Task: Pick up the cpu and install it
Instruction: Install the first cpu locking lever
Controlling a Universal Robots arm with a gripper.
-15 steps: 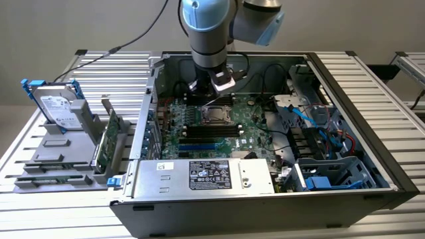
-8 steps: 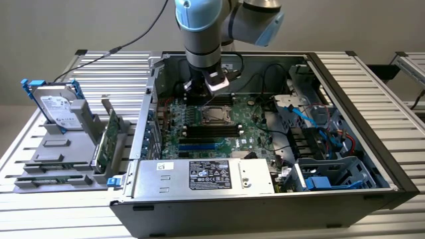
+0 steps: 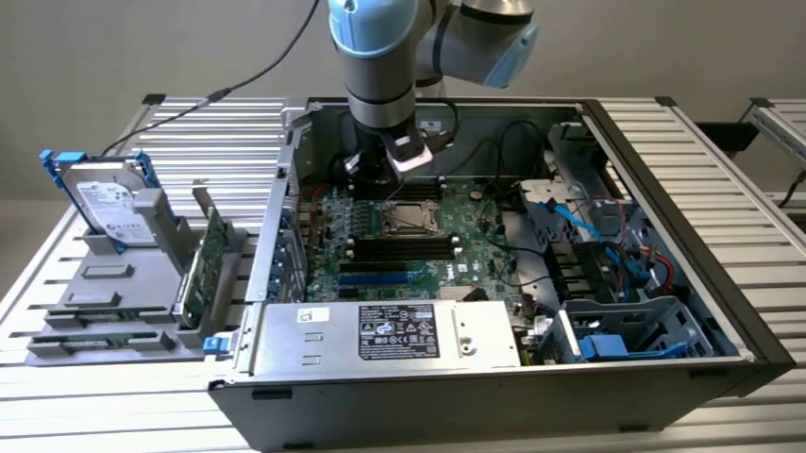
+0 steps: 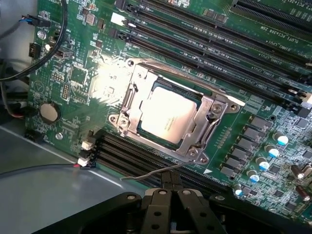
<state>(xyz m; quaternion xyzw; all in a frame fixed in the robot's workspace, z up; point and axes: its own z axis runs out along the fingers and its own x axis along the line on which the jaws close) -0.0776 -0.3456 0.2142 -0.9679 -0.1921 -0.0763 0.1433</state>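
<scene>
The cpu (image 4: 168, 116), a small square chip with a shiny silver top, lies flat in the motherboard socket, with the socket's metal frame (image 4: 207, 127) around it. It also shows mid-board inside the open computer case as the cpu (image 3: 410, 219). A thin wire lever (image 4: 151, 173) sticks out beside the socket. My gripper (image 4: 169, 197) hovers over the board a short way from the socket, fingers shut together and holding nothing. In the exterior view the gripper (image 3: 376, 181) hangs just behind the socket, toward the case's back wall.
A silver box with a black sticker (image 3: 391, 332) fills the case front. Blue cables and drive cages (image 3: 605, 274) crowd the exterior view's right. A labelled hard drive with blue bracket (image 3: 108, 203) stands in a grey holder outside at left. Black memory slots (image 4: 229, 36) flank the socket.
</scene>
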